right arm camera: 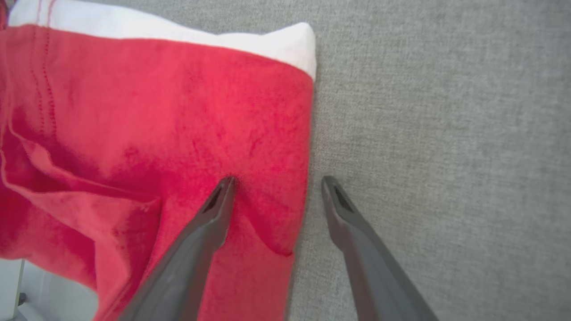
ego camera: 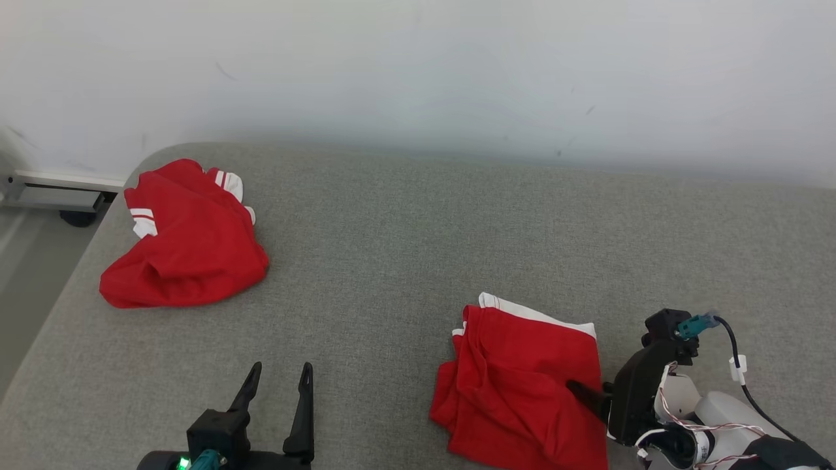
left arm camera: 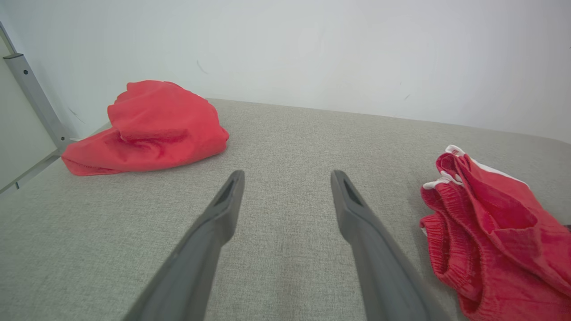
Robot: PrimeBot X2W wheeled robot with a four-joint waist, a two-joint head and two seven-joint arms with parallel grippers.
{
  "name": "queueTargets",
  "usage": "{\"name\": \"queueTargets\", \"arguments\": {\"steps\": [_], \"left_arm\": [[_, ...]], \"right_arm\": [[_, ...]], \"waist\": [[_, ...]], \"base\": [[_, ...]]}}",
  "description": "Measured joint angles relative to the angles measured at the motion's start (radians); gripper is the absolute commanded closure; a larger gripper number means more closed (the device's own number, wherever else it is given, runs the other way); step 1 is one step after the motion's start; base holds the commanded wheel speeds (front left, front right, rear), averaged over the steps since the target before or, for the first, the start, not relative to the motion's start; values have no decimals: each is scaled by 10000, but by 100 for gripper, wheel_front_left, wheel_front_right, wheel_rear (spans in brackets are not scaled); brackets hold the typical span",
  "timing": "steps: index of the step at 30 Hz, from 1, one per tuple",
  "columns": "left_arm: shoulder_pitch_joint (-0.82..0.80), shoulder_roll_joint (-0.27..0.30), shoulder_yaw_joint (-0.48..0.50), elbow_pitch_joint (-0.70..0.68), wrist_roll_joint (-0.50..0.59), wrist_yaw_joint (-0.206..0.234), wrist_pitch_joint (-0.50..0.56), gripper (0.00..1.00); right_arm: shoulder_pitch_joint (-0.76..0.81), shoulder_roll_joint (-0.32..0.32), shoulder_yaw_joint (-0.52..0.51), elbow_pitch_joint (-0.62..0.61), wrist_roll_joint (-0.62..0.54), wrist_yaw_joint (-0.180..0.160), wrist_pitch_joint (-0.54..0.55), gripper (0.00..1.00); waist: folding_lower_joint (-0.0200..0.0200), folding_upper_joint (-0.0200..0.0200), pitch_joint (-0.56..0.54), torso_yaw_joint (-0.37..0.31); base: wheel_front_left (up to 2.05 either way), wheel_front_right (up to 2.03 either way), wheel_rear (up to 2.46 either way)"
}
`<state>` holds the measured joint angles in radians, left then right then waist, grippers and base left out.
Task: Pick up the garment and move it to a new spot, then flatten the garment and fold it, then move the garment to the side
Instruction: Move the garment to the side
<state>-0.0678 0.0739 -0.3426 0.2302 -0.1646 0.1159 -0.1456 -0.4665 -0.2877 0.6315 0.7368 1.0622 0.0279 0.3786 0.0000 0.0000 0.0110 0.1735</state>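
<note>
right gripper (right arm camera: 277, 180): spread wide, edge of red shorts (right arm camera: 156, 111) between its fingers, probably lining up a pinch | left gripper (left arm camera: 287, 174): wide, empty

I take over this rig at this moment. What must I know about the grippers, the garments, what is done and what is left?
Left gripper: open, empty, over the bare grey surface.
Right gripper: open, astride the right edge of the near garment, one finger over the cloth, the other over the surface. Nothing is gripped.
Far garment: a crumpled heap at the far left corner.
Done: hard to tell; the near garment lies rumpled, not flat.
Left: probably grip it, move it, flatten, fold, set it aside.
</note>
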Motion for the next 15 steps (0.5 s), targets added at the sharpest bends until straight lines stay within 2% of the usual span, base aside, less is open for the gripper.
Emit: {"name": "queueTargets", "arguments": {"steps": [1, 2, 3, 15], "left_arm": [[0, 0, 2, 0, 0, 4, 0, 0], [0, -2, 4, 2, -2, 27, 0, 0], [0, -6, 8, 2, -4, 29, 0, 0], [24, -13, 157, 4, -182, 40, -2, 0]], "right_arm": [[-1, 23, 21, 44, 0, 29, 2, 0], [-3, 27, 23, 77, 2, 79, 4, 38], [-17, 27, 29, 107, 2, 104, 8, 100], [-550, 38, -29, 431, -10, 428, -17, 100]], "waist": [[0, 0, 1, 13], [0, 0, 1, 26], [0, 0, 1, 37], [0, 0, -41, -216]], "base": [[0, 0, 0], [0, 0, 0], [0, 0, 0], [0, 0, 0]]}}
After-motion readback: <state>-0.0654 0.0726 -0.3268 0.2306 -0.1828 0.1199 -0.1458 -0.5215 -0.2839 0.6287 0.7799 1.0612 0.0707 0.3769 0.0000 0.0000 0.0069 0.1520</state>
